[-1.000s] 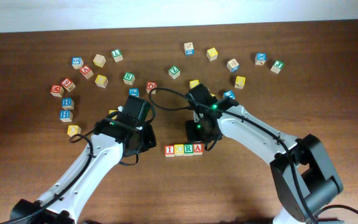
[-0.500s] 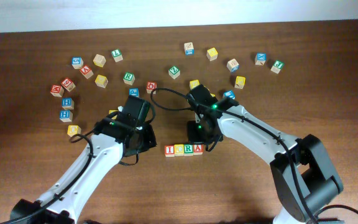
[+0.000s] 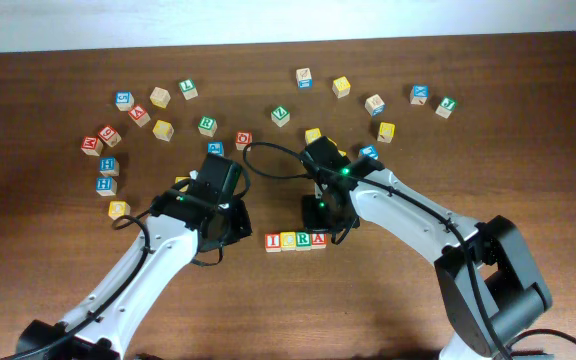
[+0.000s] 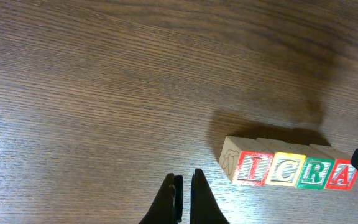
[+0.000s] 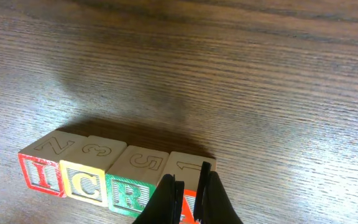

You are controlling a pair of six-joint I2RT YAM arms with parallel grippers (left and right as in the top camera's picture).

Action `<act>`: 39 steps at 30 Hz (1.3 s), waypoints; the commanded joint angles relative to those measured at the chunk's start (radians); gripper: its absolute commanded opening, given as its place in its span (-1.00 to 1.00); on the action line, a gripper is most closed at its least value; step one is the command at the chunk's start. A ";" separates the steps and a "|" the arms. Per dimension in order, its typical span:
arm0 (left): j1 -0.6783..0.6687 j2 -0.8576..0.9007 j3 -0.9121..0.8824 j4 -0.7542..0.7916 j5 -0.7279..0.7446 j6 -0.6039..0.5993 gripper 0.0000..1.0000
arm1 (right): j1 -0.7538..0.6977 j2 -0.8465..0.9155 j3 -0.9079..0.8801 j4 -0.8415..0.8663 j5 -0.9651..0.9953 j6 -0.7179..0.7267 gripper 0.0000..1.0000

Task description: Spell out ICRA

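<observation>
Four letter blocks stand touching in a row that reads I [image 3: 273, 241], C [image 3: 288, 241], R [image 3: 303, 240], A [image 3: 318, 238]. My left gripper [image 3: 234, 228] is just left of the row, shut and empty; in the left wrist view its fingers [image 4: 183, 190] hang over bare wood, apart from the I block [image 4: 252, 168]. My right gripper [image 3: 322, 220] is right behind the A block. In the right wrist view its fingers [image 5: 189, 174] are shut with only a slit between them, over the A block [image 5: 184, 162] and not around it.
Several loose letter blocks lie scattered across the back of the table, such as a yellow one [image 3: 341, 86], a blue one [image 3: 420, 94], a green one [image 3: 207, 125] and a blue H [image 3: 106, 185] at the left. The table's far edge [image 3: 288, 45] meets a white wall.
</observation>
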 commanded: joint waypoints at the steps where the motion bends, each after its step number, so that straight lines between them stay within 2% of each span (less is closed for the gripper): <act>1: 0.005 -0.015 -0.006 -0.002 -0.011 -0.010 -1.00 | 0.005 0.011 -0.008 -0.005 0.008 0.010 -0.92; 14: 0.005 -0.015 -0.006 -0.002 -0.011 -0.010 -1.00 | 0.005 0.011 -0.008 -0.011 0.005 0.010 -0.92; 39: 0.005 -0.015 -0.006 -0.002 -0.011 -0.010 -1.00 | 0.008 0.033 -0.011 0.078 -0.006 0.009 -0.92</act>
